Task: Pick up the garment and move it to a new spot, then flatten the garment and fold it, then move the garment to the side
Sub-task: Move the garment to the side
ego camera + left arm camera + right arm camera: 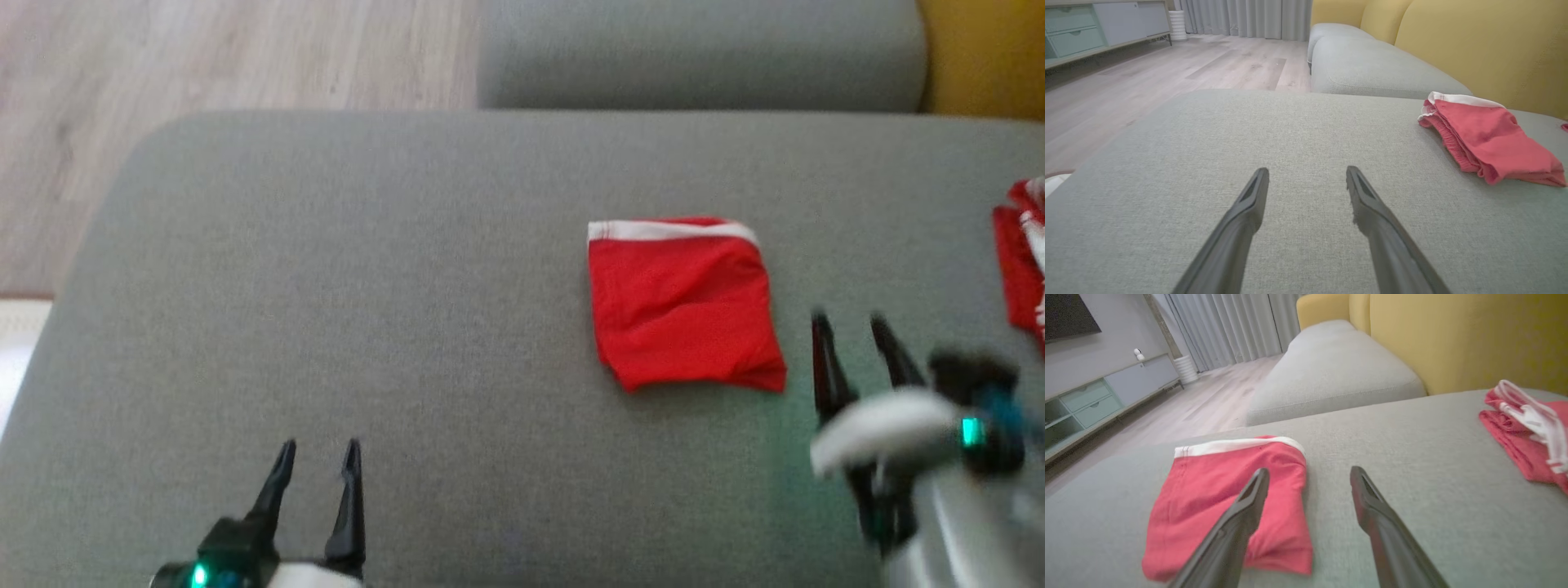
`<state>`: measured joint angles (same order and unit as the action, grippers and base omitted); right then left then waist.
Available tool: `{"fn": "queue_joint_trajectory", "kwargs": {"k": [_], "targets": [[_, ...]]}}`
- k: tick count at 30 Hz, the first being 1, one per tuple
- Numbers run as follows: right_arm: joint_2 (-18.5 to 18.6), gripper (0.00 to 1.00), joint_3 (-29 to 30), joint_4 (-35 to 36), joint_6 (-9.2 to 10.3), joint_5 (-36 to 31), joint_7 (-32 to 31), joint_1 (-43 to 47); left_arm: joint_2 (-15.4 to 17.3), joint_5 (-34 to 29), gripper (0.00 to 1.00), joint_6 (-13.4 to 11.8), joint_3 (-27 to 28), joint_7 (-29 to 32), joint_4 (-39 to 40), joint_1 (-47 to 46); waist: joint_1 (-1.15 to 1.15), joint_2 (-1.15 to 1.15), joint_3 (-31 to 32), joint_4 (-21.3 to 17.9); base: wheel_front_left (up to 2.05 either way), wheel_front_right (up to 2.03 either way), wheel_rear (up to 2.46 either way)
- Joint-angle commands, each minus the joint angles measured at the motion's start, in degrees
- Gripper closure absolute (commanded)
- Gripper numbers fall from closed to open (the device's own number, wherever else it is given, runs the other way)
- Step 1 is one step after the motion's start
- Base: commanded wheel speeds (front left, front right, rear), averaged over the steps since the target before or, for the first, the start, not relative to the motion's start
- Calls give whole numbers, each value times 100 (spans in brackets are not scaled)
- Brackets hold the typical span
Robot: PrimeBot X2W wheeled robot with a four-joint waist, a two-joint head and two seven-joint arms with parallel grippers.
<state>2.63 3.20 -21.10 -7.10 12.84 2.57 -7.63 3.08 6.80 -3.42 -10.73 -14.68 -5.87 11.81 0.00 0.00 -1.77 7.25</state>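
The folded red cloth garment with white waistband (682,306) lies on the grey fabric sofa cushion (367,286), just beside the empty, open-jawed right gripper (849,318); the left gripper (320,445) gapes empty, well apart; a one-sided pinch would probably spill the folds.

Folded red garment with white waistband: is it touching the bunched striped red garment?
Apart. Right wrist view shows bare grey cushion between folded red garment and bunched striped red garment.

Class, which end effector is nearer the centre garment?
Right. The right end effector is just right of the garment; the left end effector is far to its left.
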Motion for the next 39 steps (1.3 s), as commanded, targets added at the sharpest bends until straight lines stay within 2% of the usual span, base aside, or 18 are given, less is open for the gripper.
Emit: {"fn": "queue_joint_trajectory", "kwargs": {"k": [1,5,8,11,14,15,16,17,18,24,30,35,39], "targets": [[76,0,-143,106,-39,146,-382,-579,-20,38,0,42,101,-32,199,-483,0,0,-373,111,0,0,0],[137,0,-14,-405,-39,464,-1597,-1323,-20,107,0,56,-104,-32,139,-766,0,0,-719,331,0,0,0],[179,0,223,-878,-39,393,-2157,-1711,-20,199,0,-2,-230,-32,105,-905,0,0,-871,505,0,0,0],[166,0,451,-1256,-39,240,-2481,-1937,-20,270,0,-72,-329,-32,93,-958,0,0,-932,641,0,0,0],[100,0,491,-1457,-39,542,-2635,-2089,-20,306,0,-139,-356,-32,106,-962,0,0,-958,669,0,0,0],[85,15,517,-1503,-39,659,-2631,-2121,-20,311,0,-161,-350,-32,113,-952,0,0,-956,647,0,0,0],[85,15,517,-1503,-39,659,-2631,-2121,-20,311,0,-161,-350,-32,113,-952,0,0,-956,647,0,0,0],[76,77,553,-1540,-39,720,-2584,-2158,-20,309,0,-177,-337,-32,115,-944,0,0,-953,603,0,0,0],[70,100,561,-1567,-39,759,-2531,-2198,-20,306,0,-188,-316,-32,116,-939,0,0,-943,538,0,0,0],[112,100,278,-1475,-39,913,-2360,-2430,-20,254,0,-155,-192,-32,229,-901,0,0,-972,-295,0,0,0],[613,100,268,-1301,-39,769,-2364,-2639,-20,77,0,20,-151,-32,295,-1050,0,0,-1235,-1112,0,0,0],[1118,100,344,-1236,-39,521,-2182,-2964,-20,-99,0,192,-175,-32,328,-1210,0,0,-1533,-1365,0,0,0],[1375,100,330,-1341,-39,236,-1925,-3398,12,-256,0,310,-164,-32,282,-1172,0,0,-1696,-1383,0,0,0]]}}
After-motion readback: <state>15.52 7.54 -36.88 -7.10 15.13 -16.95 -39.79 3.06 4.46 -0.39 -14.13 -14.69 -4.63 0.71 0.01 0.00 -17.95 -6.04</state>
